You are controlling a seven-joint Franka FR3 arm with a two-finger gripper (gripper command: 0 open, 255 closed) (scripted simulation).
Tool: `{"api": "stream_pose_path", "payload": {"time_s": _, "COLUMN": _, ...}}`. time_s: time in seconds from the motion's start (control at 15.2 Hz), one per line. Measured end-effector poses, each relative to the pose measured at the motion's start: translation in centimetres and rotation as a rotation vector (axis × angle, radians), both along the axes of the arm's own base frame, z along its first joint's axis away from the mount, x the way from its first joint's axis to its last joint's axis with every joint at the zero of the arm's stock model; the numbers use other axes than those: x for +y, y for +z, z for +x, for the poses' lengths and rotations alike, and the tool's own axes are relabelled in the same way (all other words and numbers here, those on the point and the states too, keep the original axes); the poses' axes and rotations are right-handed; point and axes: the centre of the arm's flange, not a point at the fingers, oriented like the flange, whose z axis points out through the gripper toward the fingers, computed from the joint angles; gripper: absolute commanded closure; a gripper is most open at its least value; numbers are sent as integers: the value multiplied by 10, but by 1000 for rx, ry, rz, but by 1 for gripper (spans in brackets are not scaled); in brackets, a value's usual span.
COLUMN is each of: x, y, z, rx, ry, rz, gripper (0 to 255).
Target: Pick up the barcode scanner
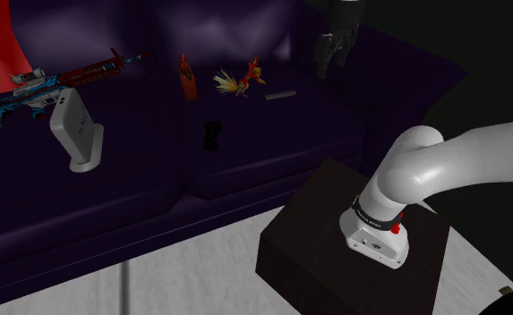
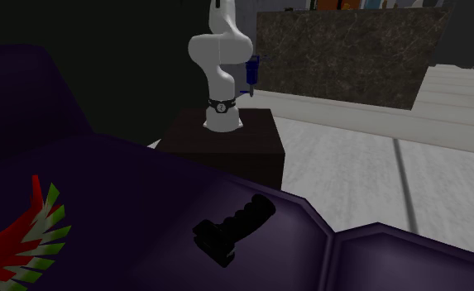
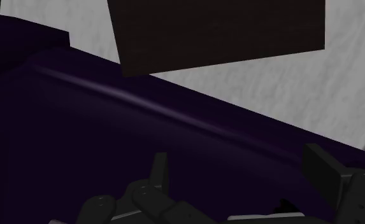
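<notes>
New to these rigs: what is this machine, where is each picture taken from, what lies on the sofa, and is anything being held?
It is one white arm on a dark box stand, ending in a black pincer. The shoulder view looks from beside the stand over a purple sofa; the second exterior view looks from the sofa back at the arm; the wrist view looks along the pincer. On the sofa are the black barcode scanner, a white upright device, a toy rifle, an orange figure, a feathered toy and a grey bar. The pincer is open and holds nothing.
</notes>
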Motion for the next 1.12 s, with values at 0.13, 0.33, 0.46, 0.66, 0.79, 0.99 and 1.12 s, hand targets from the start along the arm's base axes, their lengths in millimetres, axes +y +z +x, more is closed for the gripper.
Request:
{"api": "stream_pose_path", "payload": {"time_s": 0.13, "x": 2, "y": -5, "z": 4, "rx": 0, "ry": -7, "rz": 1, "gripper": 0}}
{"api": "stream_pose_path", "payload": {"time_s": 0.33, "x": 15, "y": -24, "z": 24, "rx": 0, "ry": -45, "rz": 3, "gripper": 0}}
{"api": "stream_pose_path", "payload": {"time_s": 0.46, "x": 25, "y": -40, "z": 43, "rx": 0, "ry": -76, "rz": 5, "gripper": 0}}
{"api": "stream_pose_path", "payload": {"time_s": 0.66, "x": 37, "y": -67, "z": 69, "rx": -2, "ry": -122, "rz": 7, "gripper": 0}}
{"api": "stream_pose_path", "payload": {"time_s": 0.79, "x": 46, "y": -85, "z": 86, "rx": -3, "ry": -153, "rz": 10, "gripper": 0}}
{"api": "stream_pose_path", "payload": {"time_s": 0.99, "x": 59, "y": -108, "z": 115, "rx": -5, "ry": -199, "rz": 12, "gripper": 0}}
{"api": "stream_pose_path", "payload": {"time_s": 1.12, "x": 63, "y": -125, "z": 135, "rx": -6, "ry": -230, "rz": 14, "gripper": 0}}
